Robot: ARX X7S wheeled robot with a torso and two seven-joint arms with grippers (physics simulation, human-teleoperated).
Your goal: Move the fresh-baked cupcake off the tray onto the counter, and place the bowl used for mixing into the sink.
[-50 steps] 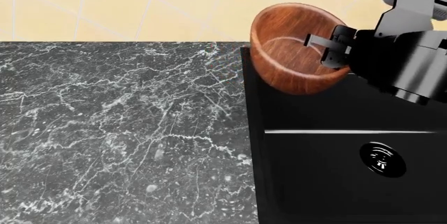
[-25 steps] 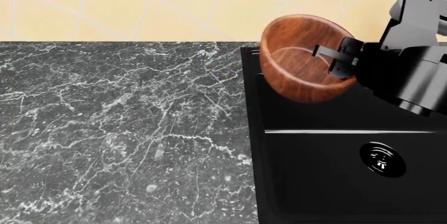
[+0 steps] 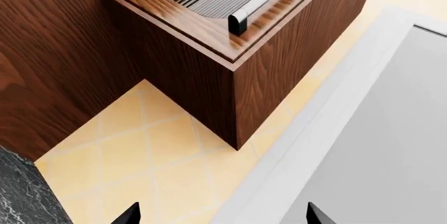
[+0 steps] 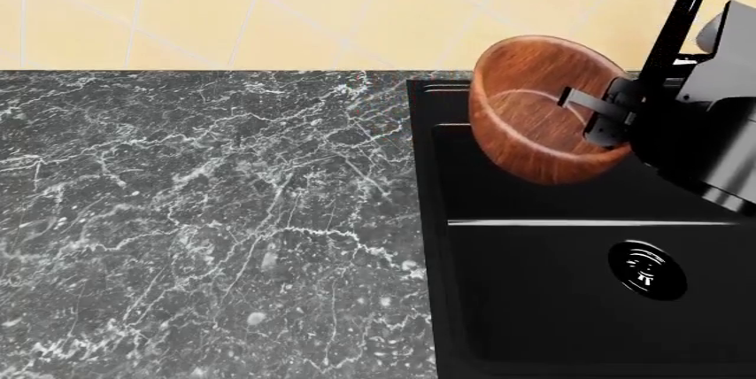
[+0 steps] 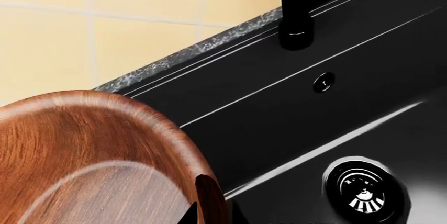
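Your right gripper [image 4: 597, 113] has its jaws pinched on the rim of the bowl [image 4: 537, 118], one finger inside, one outside. The arm reaches in from 3 o'clock, holding the reddish-brown, grainy bowl tilted above the matte black sink [image 4: 555, 290] (drain [image 4: 646, 270] at 5 o'clock). The veined marble countertop [image 4: 201, 220] lies at 9 o'clock. Your left gripper [image 3: 222, 216] has its jaws spread, holding nothing.

Behind the counter runs a wall of pale yellow tiles [image 4: 236, 7] with faint light grout. Off to one side I see a dark wooden cabinet [image 3: 231, 77] with a metal handle [image 3: 262, 1], beside a white surface [image 3: 377, 145].
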